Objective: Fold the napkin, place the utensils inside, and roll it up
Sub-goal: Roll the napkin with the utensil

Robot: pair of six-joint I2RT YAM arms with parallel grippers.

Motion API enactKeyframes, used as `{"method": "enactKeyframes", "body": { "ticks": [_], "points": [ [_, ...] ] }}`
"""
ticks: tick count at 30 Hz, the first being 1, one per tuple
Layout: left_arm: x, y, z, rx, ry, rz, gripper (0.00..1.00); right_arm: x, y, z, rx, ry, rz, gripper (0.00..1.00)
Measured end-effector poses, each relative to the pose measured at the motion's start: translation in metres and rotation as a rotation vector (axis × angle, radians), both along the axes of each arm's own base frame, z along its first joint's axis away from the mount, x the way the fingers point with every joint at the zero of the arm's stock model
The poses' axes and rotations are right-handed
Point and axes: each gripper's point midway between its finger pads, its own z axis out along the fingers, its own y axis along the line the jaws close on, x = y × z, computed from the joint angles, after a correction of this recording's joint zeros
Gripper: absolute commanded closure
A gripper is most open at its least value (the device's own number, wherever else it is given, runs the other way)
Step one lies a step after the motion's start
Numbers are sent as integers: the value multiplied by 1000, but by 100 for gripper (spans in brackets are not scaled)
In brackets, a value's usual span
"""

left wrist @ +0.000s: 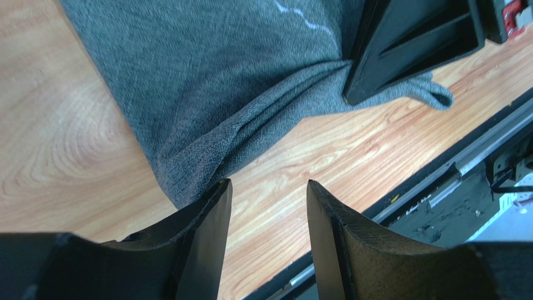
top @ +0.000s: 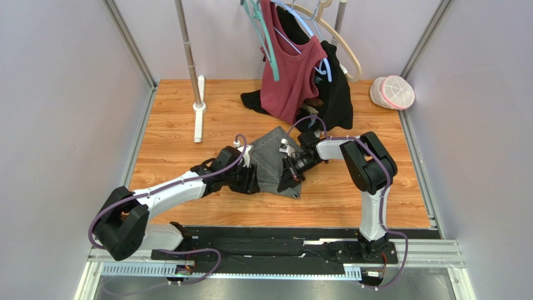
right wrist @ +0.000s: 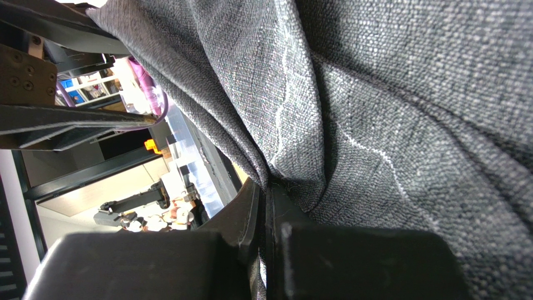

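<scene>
Grey felt-like cloth, the napkin [top: 273, 156] lies rumpled in the middle of the tabletop [top: 350, 194] between the two arms, its pale stitched border wavering across it. Left jaws stand released at its near corner, bare wood between them. Right jaws are clenched on a bunched fold of the napkin, a ridge of cloth running from them. Only the left wrist view shows that fold's looped end beyond the black fingers [left wrist: 400, 50]; only the overhead view shows the maroon top [top: 291, 75] hanging behind.

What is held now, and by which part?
The right gripper pinches the napkin at a bunched fold near its edge, jaws closed. The left gripper holds nothing.
</scene>
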Motion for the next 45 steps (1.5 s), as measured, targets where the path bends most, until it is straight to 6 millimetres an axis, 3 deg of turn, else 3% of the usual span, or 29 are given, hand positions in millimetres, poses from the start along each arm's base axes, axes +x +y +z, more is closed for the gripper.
{"method": "enactKeyframes", "body": {
  "ticks": [15, 27, 30, 34, 39, 40, 45],
  "points": [
    [31, 4, -7, -16, -27, 72, 49, 0, 0, 0, -3, 6, 0, 100],
    [38, 2, -31, 10, 16, 88, 50, 0, 0, 0, -4, 12, -2, 99],
    [39, 2, -31, 17, 20, 96, 50, 0, 0, 0, -6, 15, -5, 93],
    [43, 1, -31, 31, 27, 104, 50, 2, 0, 1, -20, 1, -12, 70],
    [48, -1, -32, 36, 32, 105, 50, 4, -3, 6, -44, -42, -23, 59],
    [48, -2, -32, 37, 33, 106, 50, 4, -4, 8, -50, -55, -26, 52],
    [51, -3, -33, 45, 45, 107, 50, 11, -6, 22, -89, -164, -45, 46]
  ]
}}
